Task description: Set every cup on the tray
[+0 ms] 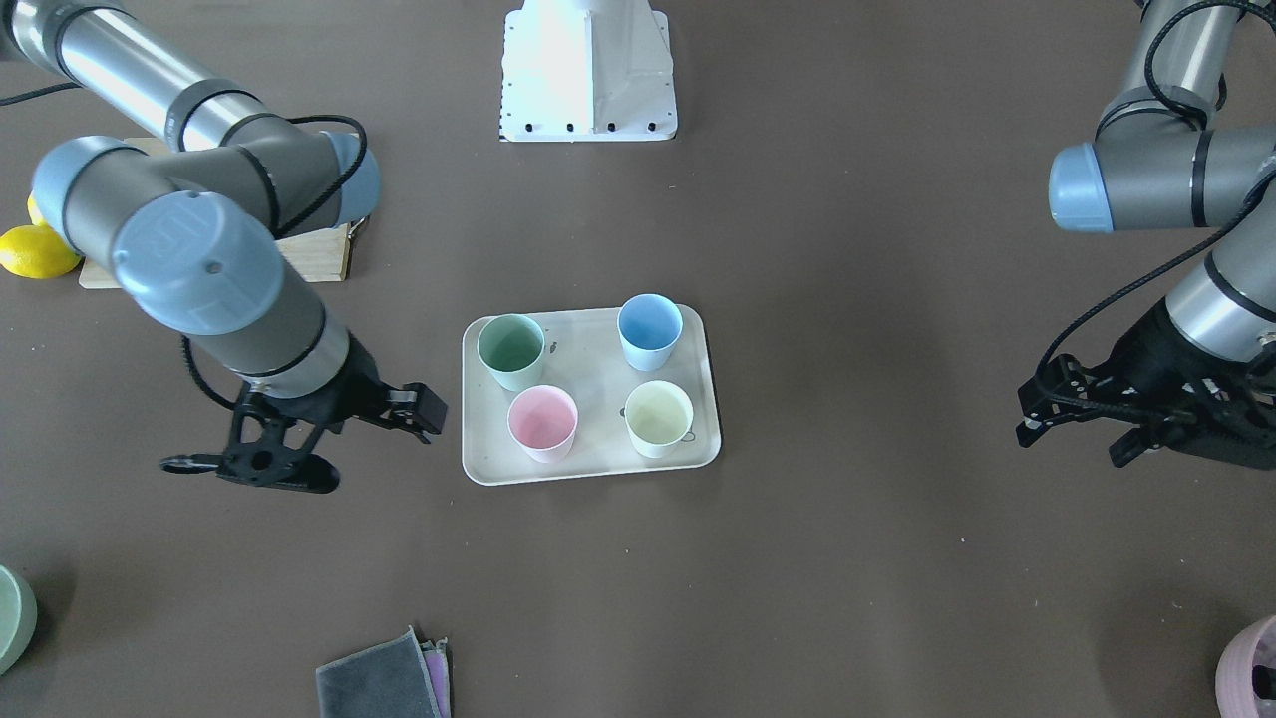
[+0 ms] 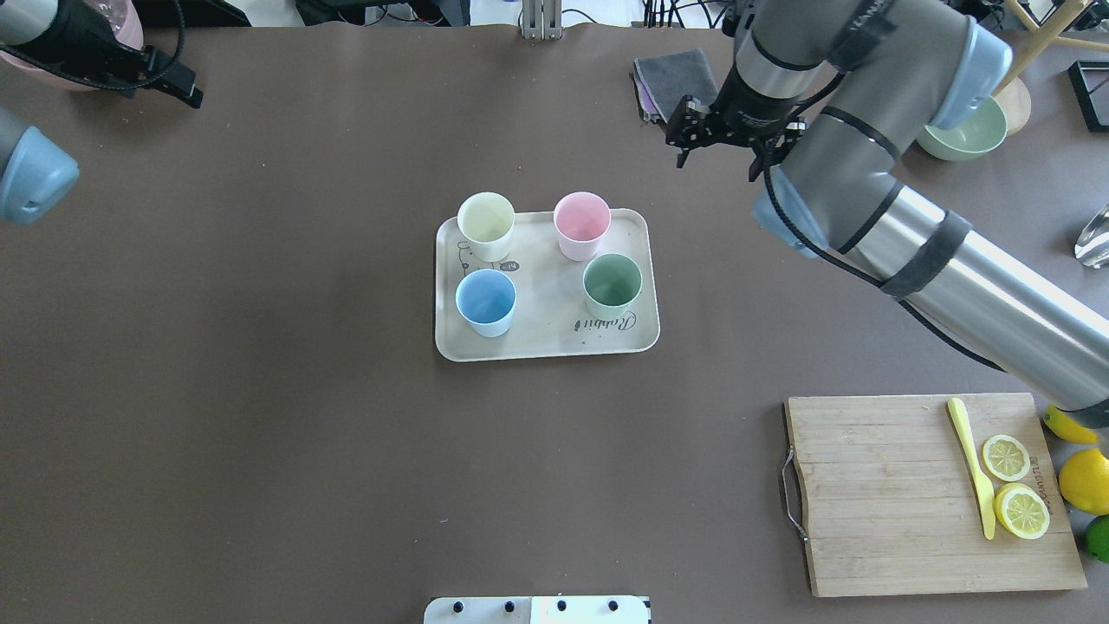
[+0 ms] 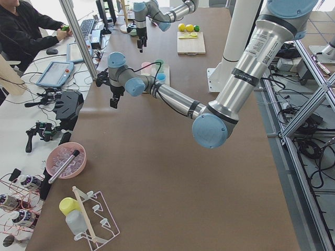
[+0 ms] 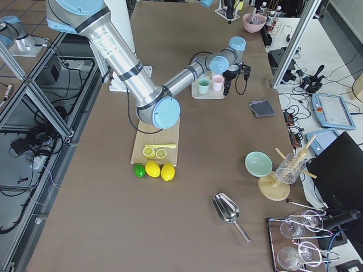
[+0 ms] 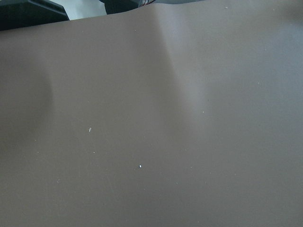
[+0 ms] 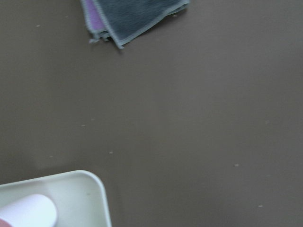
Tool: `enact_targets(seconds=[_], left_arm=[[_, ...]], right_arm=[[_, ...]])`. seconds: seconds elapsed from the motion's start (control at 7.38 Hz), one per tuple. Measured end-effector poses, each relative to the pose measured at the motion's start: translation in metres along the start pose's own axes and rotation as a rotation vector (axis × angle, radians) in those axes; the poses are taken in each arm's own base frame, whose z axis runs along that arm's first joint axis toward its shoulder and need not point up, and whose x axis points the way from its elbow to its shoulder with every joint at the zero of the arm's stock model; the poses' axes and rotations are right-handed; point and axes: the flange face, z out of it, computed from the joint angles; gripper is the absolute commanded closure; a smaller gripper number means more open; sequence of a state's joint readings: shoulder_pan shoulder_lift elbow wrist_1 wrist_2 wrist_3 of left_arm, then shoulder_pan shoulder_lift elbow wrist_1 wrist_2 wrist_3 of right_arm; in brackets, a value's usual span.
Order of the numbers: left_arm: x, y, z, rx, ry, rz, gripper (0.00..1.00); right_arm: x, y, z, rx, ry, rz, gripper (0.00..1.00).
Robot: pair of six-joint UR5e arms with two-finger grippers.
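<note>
- We take clock directions from the overhead view, with twelve o'clock pointing away from the robot.
- The tray [image 2: 546, 334] lies flat near the middle of the brown table [image 2: 260, 433], and all four cups stand upright on it, mouths up and apart from one another.
- From the tray's centre, the cream-white cup [image 2: 485, 225] is at about ten o'clock, the pink cup [image 2: 581, 224] at one, the mint green cup [image 2: 612, 284] at four and the light blue cup [image 2: 486, 301] at eight.
- The "Rabbit" script shows on bare tray just below the mint green cup.
- The right gripper [image 1: 329, 444] hangs over bare table at about two o'clock from the tray. Its jaws are spread and we see nothing between them.
- It is close to a folded grey cloth [image 2: 671, 78]. Its wrist camera catches that cloth, one rounded tray corner and the edge of a pale cup.
- The left gripper [image 1: 1075, 439] hangs well off at about ten o'clock from the tray, near the mauve-pink pot [image 1: 1246, 663]. Its fingers are parted and empty, and its wrist camera shows table surface and, at the top, the table's edge with dark objects beyond.
- At about four o'clock, well apart from the tray, sits a wooden cutting board [image 2: 884, 494]. On it are a yellow knife [image 2: 970, 468] and two lemon slices [image 2: 1005, 457].
- A pale green bowl [image 2: 962, 134] sits at about two o'clock, beyond the right arm.
</note>
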State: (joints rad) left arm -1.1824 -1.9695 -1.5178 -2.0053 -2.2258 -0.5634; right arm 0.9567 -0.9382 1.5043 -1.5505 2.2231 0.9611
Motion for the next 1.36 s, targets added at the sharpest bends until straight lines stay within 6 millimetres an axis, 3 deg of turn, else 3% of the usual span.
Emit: enact_targets(seconds=[0.27, 0.54, 0.81, 1.08, 1.36], left_arm=[[-0.063, 0.045, -0.003, 0.051, -0.002, -0.003, 0.03], [-0.112, 0.074, -0.01, 0.048, -0.035, -0.048, 0.03], [-0.173, 0.1, -0.024, 0.002, -0.094, -0.031, 0.02], [-0.244, 0.12, -0.073, -0.044, -0.107, -0.034, 0.03], [-0.297, 0.135, -0.134, -0.029, -0.115, -0.094, 0.03]], right_arm=[[0.14, -0.012, -0.015, -0.005, 0.035, -0.1, 0.0], [0.25, -0.017, -0.027, -0.004, 0.076, -0.182, 0.0], [0.348, -0.006, -0.039, -0.013, 0.097, -0.234, 0.0], [0.434, 0.014, -0.05, -0.026, 0.081, -0.25, 0.0], [0.49, 0.028, -0.055, -0.03, 0.082, -0.245, 0.0]])
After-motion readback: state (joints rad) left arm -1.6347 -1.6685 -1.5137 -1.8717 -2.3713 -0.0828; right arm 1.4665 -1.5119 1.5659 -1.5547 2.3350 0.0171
